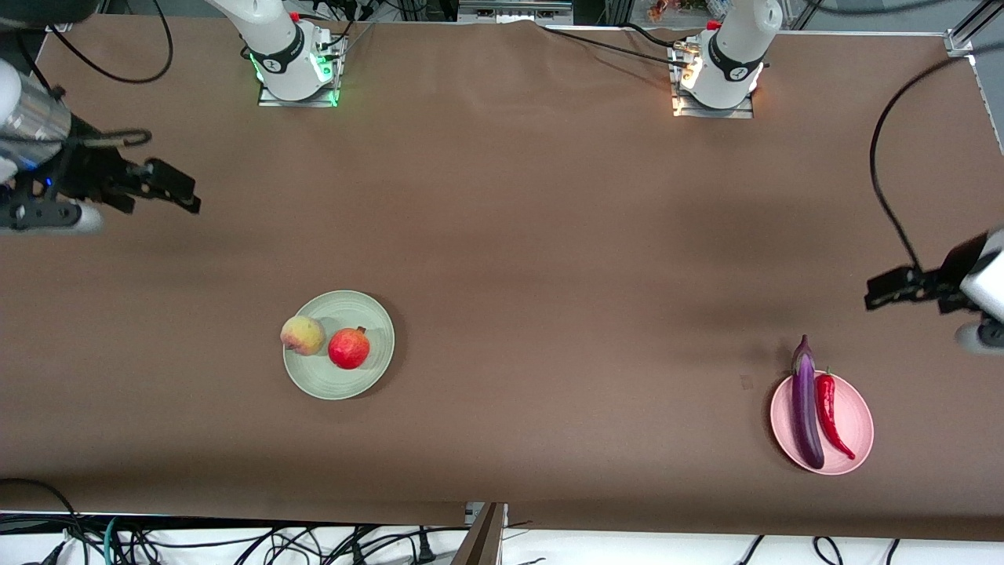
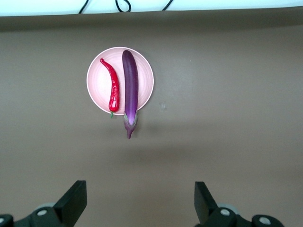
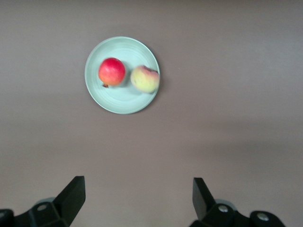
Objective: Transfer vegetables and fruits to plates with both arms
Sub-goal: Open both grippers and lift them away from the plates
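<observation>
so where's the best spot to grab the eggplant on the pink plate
Probably its mid-body, from straight above, fingers closing across the narrow width. The eggplant lies flat and long on the pink plate, its cap overhanging the rim, and the chili lies close alongside, leaving a thin gap for one finger there.

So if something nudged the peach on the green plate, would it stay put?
Probably not. The peach is round and sits at the green plate's rim, overhanging it, so it could roll off. The pomegranate beside it might block rolling inward.
</observation>
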### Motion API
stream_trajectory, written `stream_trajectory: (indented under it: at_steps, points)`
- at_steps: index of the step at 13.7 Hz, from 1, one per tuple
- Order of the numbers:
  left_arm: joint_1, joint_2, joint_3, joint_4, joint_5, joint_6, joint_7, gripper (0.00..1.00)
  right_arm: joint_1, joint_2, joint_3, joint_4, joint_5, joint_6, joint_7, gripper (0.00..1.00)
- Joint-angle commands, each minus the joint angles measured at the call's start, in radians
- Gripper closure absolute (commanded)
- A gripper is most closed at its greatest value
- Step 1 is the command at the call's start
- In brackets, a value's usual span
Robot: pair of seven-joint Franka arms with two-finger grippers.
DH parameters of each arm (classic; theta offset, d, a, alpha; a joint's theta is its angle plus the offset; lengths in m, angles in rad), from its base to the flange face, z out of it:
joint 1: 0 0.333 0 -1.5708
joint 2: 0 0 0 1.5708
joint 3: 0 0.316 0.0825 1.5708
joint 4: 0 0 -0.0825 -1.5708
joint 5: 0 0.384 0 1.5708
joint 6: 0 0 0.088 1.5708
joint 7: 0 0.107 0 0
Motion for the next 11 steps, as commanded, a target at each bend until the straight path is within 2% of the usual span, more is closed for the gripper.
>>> stream_trajectory:
  at_steps: [1, 2, 4, 7, 11]
  points:
    - [0.005, -0.156, 0.007, -0.206, 0.02, 0.02, -0.005, 0.0, 0.001, -0.027, 0.004, -0.048, -0.024, 0.03, -0.034, 0.0]
    - [0.011, -0.214, 0.007, -0.293, 0.018, 0.024, -0.006, 0.0, 0.001, -0.022, 0.002, -0.043, -0.024, 0.031, -0.034, 0.0]
    - [0.02, -0.289, 0.007, -0.401, 0.004, 0.026, -0.008, 0.0, -0.007, -0.017, -0.001, -0.039, -0.024, 0.034, -0.045, 0.0]
    - [0.014, -0.314, 0.004, -0.414, 0.004, 0.014, -0.04, 0.0, -0.017, -0.002, -0.004, 0.007, -0.025, 0.028, -0.129, 0.0]
    - [0.014, -0.301, -0.022, -0.409, 0.006, -0.019, -0.068, 0.0, -0.016, -0.005, -0.003, 0.009, -0.045, -0.007, -0.131, 0.0]
